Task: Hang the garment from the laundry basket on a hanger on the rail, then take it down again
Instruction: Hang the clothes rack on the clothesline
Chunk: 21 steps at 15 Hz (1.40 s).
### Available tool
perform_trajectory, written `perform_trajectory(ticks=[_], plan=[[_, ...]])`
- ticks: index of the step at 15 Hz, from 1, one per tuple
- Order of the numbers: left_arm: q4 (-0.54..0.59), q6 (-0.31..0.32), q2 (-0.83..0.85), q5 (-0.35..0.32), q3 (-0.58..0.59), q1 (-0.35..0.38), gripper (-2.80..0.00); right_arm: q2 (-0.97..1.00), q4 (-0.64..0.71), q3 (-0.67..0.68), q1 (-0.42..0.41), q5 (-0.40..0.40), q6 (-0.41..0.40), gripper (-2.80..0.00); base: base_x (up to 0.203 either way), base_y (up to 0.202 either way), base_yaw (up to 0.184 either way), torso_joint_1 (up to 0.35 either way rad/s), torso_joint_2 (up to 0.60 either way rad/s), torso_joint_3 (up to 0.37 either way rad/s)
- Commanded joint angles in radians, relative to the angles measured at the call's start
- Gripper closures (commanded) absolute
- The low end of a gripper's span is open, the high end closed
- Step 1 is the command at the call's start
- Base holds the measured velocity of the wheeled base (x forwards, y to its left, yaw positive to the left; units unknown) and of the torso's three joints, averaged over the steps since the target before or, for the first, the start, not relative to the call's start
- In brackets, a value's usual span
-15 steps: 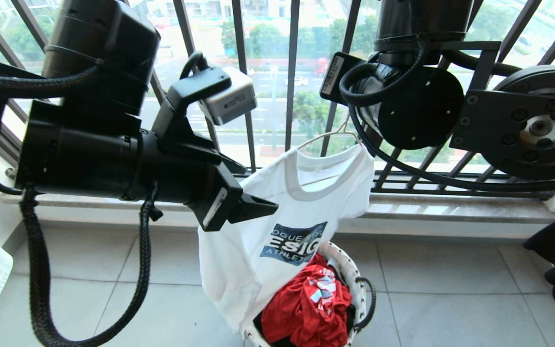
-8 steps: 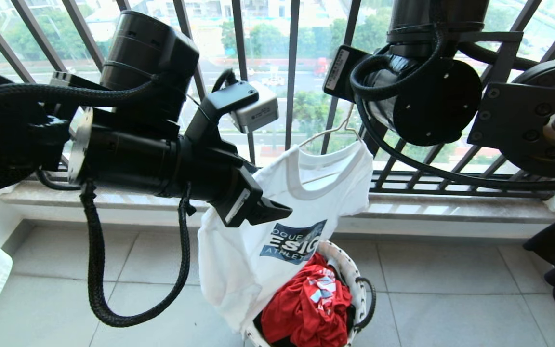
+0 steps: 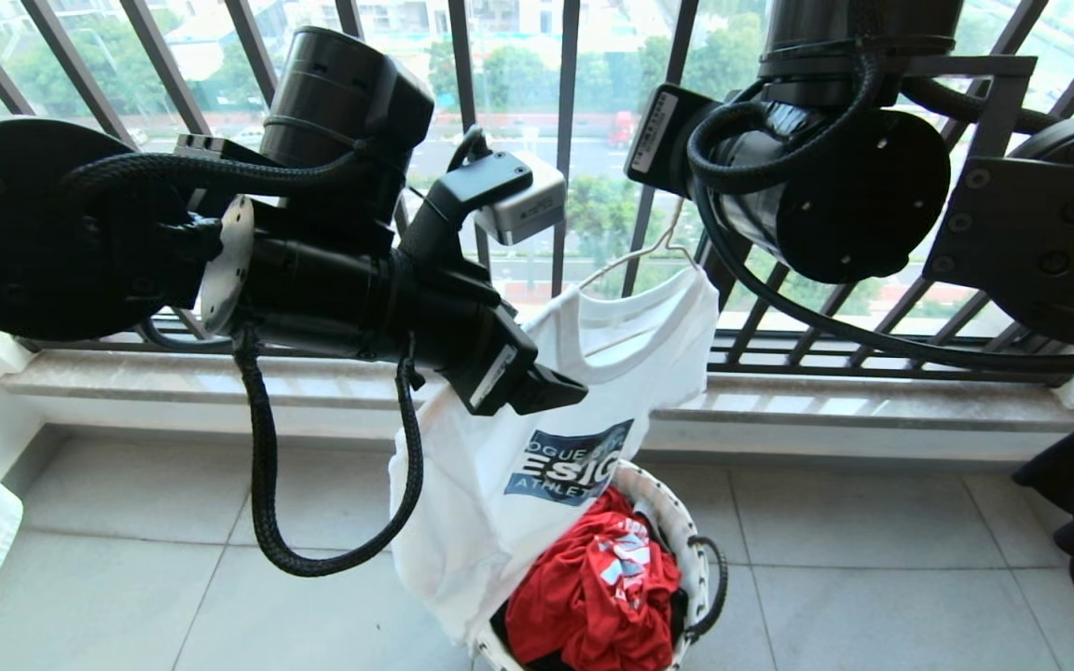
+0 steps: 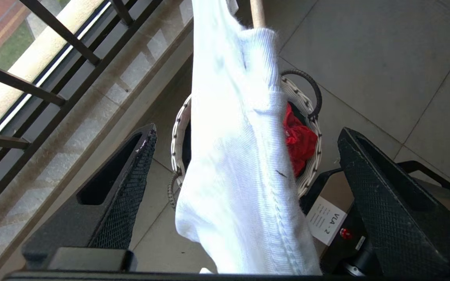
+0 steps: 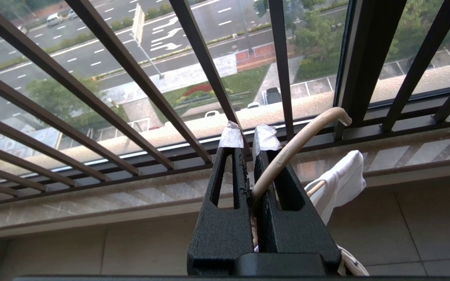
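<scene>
White T-shirt (image 3: 537, 447) on wire hanger (image 3: 635, 256) above laundry basket (image 3: 677, 531); left hand (image 3: 546, 387) against its shoulder

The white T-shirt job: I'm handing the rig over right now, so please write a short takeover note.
Right gripper: shut on the hanger, holding it up by the hook in front of the window railing.
Left gripper: open, fingers either side of the T-shirt's edge, not gripping.
The T-shirt hangs on the hanger, its hem trailing into the laundry basket, which also holds a red garment.
Done: shirt is on the hanger.
The rail is not in view; whether the shirt has hung there already cannot be told.
</scene>
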Motion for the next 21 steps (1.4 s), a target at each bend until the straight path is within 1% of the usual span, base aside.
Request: perform_trajectory(ticks=[1,2,3,6,20,21], plan=[[0.001,0.002,0.014,0.001,-0.003,0.000,-2.80,-0.001,-0.002,0.001,0.004,-0.005,0.002,0.00,0.000,0.000,0.000,0.000,0.00,0.000],[0.001,0.002,0.015,0.000,-0.002,0.000,0.00,-0.001,-0.002,0.001,0.004,-0.005,0.002,0.00,0.000,0.000,0.000,0.000,0.00,0.000],[-0.004,0.002,0.022,0.001,-0.004,0.000,0.00,-0.003,-0.002,0.004,0.005,-0.005,0.002,0.00,0.000,0.000,0.000,0.000,0.00,0.000],[-0.078,0.001,0.029,0.009,0.003,0.001,0.00,-0.006,-0.002,0.004,0.005,-0.005,0.002,0.00,0.000,0.000,0.000,0.000,0.00,0.000],[-0.086,-0.006,0.011,0.014,0.019,0.001,0.00,0.002,-0.002,0.018,0.005,-0.005,-0.003,0.00,0.000,0.000,0.000,0.000,0.00,0.000],[-0.091,-0.007,0.011,0.015,0.019,0.001,0.00,0.003,-0.001,0.018,0.005,-0.005,-0.003,-2.80,0.000,0.000,0.000,0.000,0.00,0.000]])
